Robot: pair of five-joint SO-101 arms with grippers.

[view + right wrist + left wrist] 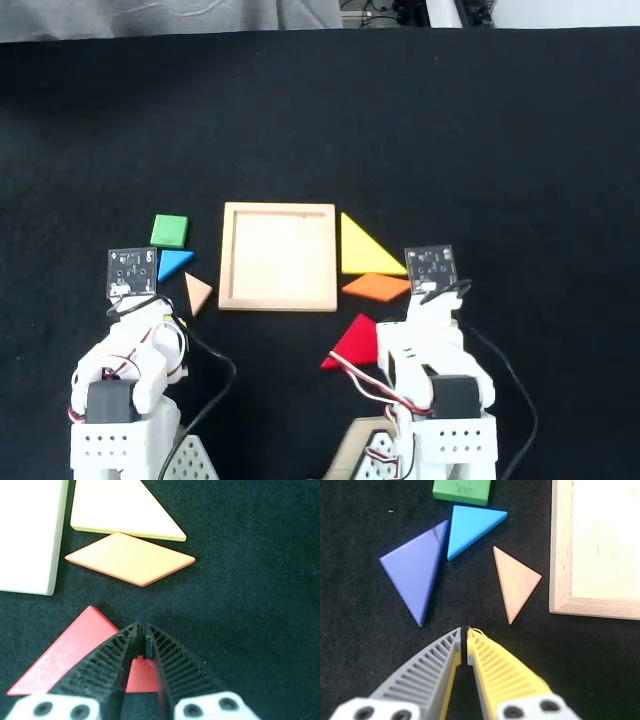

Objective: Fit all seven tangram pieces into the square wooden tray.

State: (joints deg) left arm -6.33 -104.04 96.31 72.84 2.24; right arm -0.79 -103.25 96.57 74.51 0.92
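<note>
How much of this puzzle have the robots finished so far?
Nothing is done yet: the wooden tray is empty. Nothing is in hand; the left gripper and right gripper are shut, holding nothing. All seven pieces lie outside it: green square, light blue triangle, dark blue triangle, tan triangle, yellow triangle, orange parallelogram, red triangle.
</note>
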